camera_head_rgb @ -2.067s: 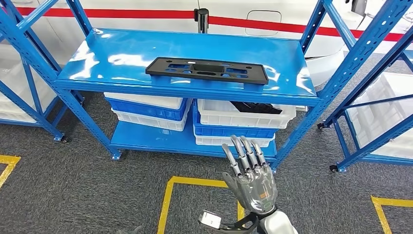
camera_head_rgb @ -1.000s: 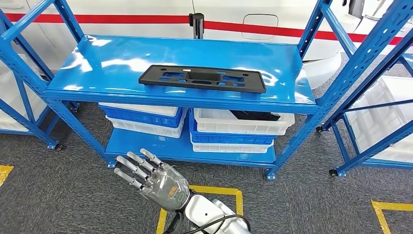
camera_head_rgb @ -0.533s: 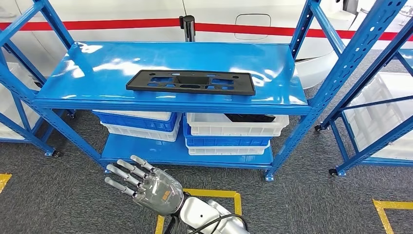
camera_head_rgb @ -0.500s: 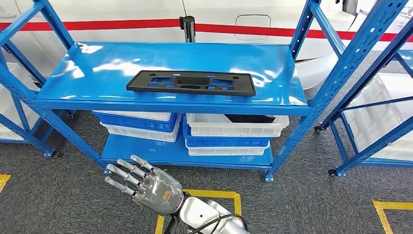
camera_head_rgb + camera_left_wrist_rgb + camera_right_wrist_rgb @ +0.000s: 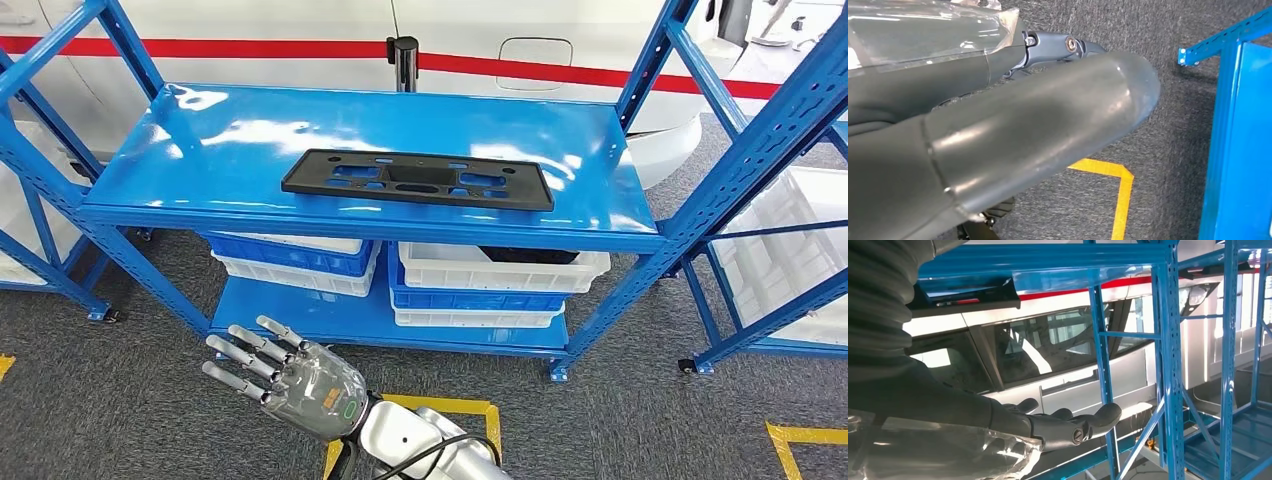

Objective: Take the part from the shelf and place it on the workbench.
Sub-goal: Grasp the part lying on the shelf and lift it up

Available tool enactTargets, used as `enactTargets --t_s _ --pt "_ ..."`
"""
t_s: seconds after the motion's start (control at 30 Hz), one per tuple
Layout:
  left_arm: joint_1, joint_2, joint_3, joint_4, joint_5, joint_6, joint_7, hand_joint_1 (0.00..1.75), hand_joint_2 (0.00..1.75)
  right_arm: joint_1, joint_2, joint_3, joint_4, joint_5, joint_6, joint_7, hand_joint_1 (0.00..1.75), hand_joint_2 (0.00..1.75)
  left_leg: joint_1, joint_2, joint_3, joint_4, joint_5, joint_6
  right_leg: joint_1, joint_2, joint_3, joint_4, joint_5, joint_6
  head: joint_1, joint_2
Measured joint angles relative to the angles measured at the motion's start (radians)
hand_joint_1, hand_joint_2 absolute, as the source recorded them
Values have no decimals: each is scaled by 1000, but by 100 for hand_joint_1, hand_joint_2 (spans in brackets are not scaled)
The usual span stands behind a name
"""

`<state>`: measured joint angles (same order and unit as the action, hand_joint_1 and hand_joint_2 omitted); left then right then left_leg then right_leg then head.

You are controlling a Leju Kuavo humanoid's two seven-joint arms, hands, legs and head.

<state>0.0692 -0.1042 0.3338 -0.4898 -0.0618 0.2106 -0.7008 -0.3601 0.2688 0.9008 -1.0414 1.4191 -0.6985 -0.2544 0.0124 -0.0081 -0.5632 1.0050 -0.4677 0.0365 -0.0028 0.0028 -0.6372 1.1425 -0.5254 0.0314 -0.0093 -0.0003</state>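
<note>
- The part [image 5: 417, 179], a flat black plate with cut-outs, lies lengthwise on the top board of the blue shelf [image 5: 250, 120], near the board's front edge and about midway along it.
- The step in hand is the reach. As I judge it, the right hand [image 5: 290, 378] should stay above the shelf's front edge as it goes in, since the plate is thin and lies flat.
- A grip on the long edge nearest the shelf's front looks best, close to the plate's middle so it does not tip.
- The right hand is raised in front of the shelf, above the top board, released, fingers spread and straight, holding nothing.
- The left hand [image 5: 998, 135] hangs over the floor beside the shelf; I cannot tell whether it is clenched or released.
</note>
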Motion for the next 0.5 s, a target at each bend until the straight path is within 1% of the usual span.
enactTargets --t_s 0.03,0.07,0.1,0.13,0.2,0.23,0.27,0.3,0.33,0.37,0.4,0.43,0.47,0.5 --pt "0 0 0 0 0 0 0 0 0 -1 1 1 0 0 0 0 0 175 -3 -1 5 1 -5 -4 1 -1 30 -66 30 -2 0 0" --pt "0 -1 0 0 -1 0 0 0 0 -2 1 2 1 -3 0 0 0 175 -5 -1 8 2 -10 -9 2 -3 50 -111 49 -7 0 0" --pt "0 -1 1 0 -2 0 0 0 0 -5 2 4 1 -9 0 1 0 175 -6 -1 9 2 -14 -14 3 -3 60 -131 58 -14 -1 0" --pt "-1 -2 3 0 -4 0 0 0 0 -10 5 6 2 -19 0 2 0 175 -7 0 10 2 -16 -19 5 -2 62 -133 59 -21 -1 0" --pt "-8 -1 13 2 -10 0 0 0 0 -30 15 15 4 -50 0 8 0 175 -1 2 9 8 -22 -30 -2 1 67 -140 62 -34 -1 0" --pt "-14 0 18 5 -12 1 0 0 0 -43 22 21 7 -65 0 13 0 175 1 2 2 29 -35 -35 -6 1 72 -144 63 -41 -2 0" --pt "-21 1 23 9 -15 3 0 0 0 -56 30 29 9 -79 0 18 0 175 3 3 -17 70 -56 -41 -10 1 77 -148 62 -46 -3 0" --pt "-26 2 27 14 -15 6 0 0 0 -66 35 37 12 -91 0 23 0 175 4 4 -45 128 -83 -47 -10 1 81 -149 60 -50 -3 0" --pt "-30 3 31 20 -16 9 0 0 0 -74 40 46 15 -100 0 29 0 175 7 4 -83 196 -110 -52 -10 0 83 -149 57 -54 -4 0" --pt "-31 4 37 25 -17 14 0 0 0 -79 43 56 17 -107 0 34 0 175 9 4 -118 252 -127 -57 -10 1 86 -148 55 -56 -4 0" --pt "-32 5 42 29 -17 19 0 0 0 -83 45 66 20 -112 0 38 0 175 12 5 -141 279 -124 -61 -10 2 88 -148 53 -57 -4 0" --pt "-32 5 46 32 -18 25 0 0 0 -87 46 75 22 -116 0 40 0 175 16 5 -145 268 -102 -64 -11 4 91 -148 50 -57 -4 0" --pt "-32 6 50 34 -19 30 0 0 0 -90 48 83 24 -119 0 41 0 175 19 5 -129 218 -62 -66 -12 6 97 -147 46 -54 -4 0" --pt "-33 6 53 35 -20 36 0 0 0 -94 50 91 26 -123 0 42 0 175 24 6 -101 148 -20 -69 -12 8 102 -147 41 -50 -4 0"
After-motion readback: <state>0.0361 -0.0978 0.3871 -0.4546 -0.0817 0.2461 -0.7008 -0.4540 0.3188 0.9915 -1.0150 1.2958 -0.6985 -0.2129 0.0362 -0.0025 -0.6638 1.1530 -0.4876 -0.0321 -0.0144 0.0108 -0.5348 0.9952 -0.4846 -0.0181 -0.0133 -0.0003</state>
